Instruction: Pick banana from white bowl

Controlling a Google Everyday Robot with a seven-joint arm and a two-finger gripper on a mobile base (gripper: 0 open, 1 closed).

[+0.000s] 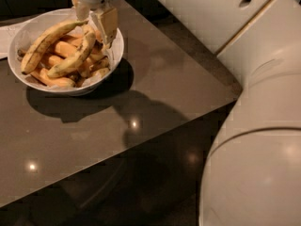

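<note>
The white bowl (115, 51) stands at the table's back left, full of bananas. The banana (70, 61), slim, yellow-green and speckled, lies slantwise across the pile with its upper end near the bowl's back right. A longer yellow-green banana (44, 44) lies to its left over short orange bananas (54, 81). My gripper (92, 21) hangs over the bowl's back right part, open. Its tan right finger (108, 25) is just right of the banana's upper end. The left finger sits by the longer banana's tip.
The brown table (164, 79) ends in an edge at the front and a corner at the right, with dark floor beyond. My white arm and body (254, 107) fill the right side. A white paper (4, 34) lies left of the bowl.
</note>
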